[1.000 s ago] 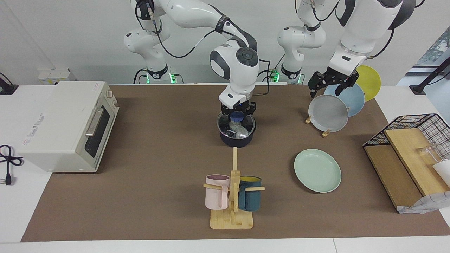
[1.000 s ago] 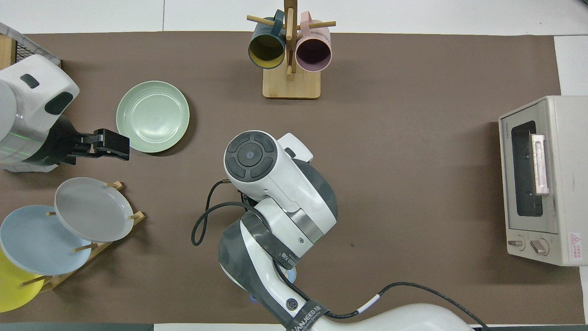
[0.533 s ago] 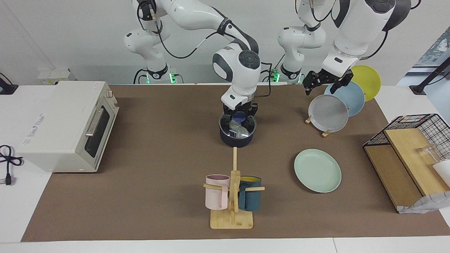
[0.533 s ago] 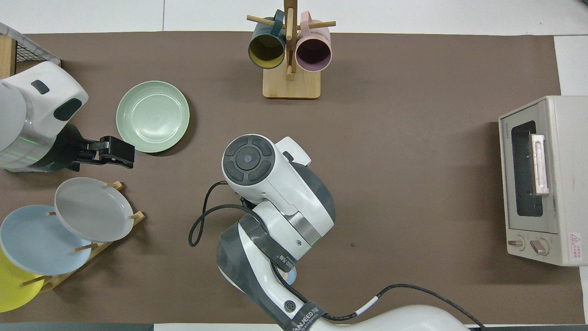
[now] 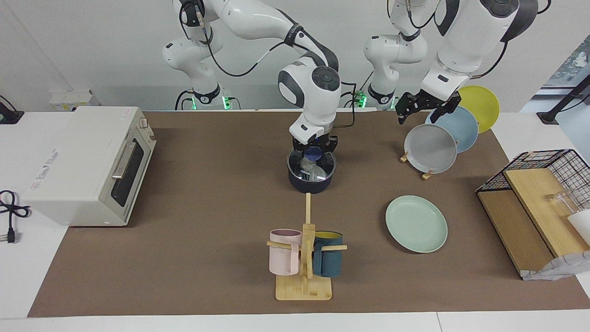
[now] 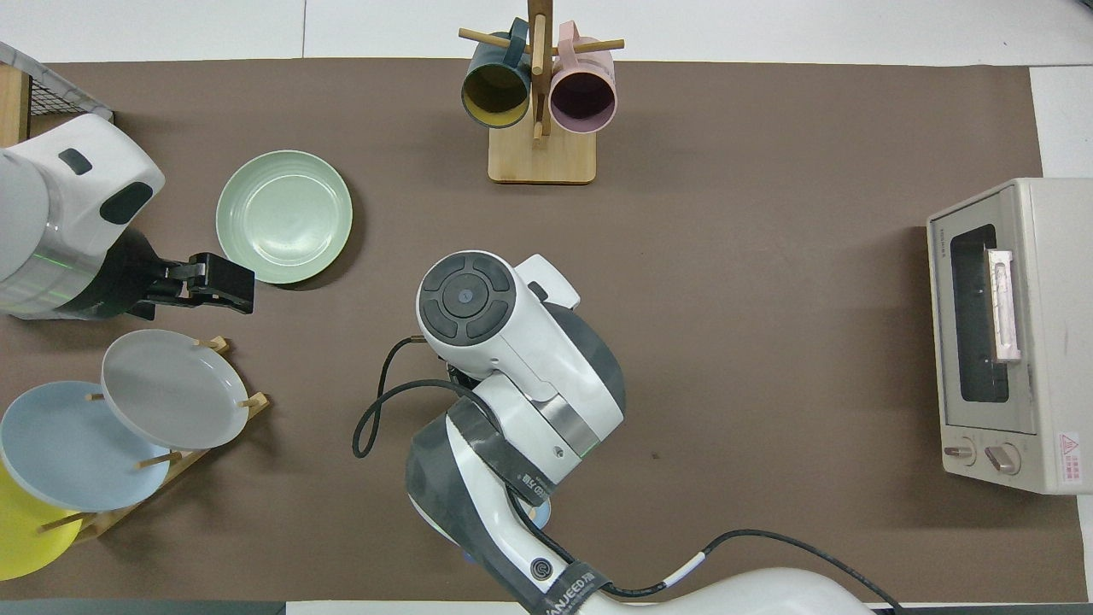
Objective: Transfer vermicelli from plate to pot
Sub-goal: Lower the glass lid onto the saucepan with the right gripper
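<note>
worktop (image 5: 193, 207): brown; pot is your ref pt.
plate (image 5: 416, 223): bare, twd left arm's end from pot.
pot (image 5: 311, 177): vermicelli (image 5: 309, 169) inside.
right hand (image 5: 313, 154): over pot, clamped on lid knob; open low, then lift straight.
left hand (image 5: 426, 107): spread empty over rack plates; waits.

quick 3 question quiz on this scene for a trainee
1. True or false: the mint-green plate holds vermicelli.
2. Which pincer is over the pot: A left, B right?
3. Fill in: the left pincer hangs over the ___ plate on the rack.

Key: 1 false, the plate is bare and the vermicelli lies in the pot. 2 B, the right pincer, shut. 3 grey.
</note>
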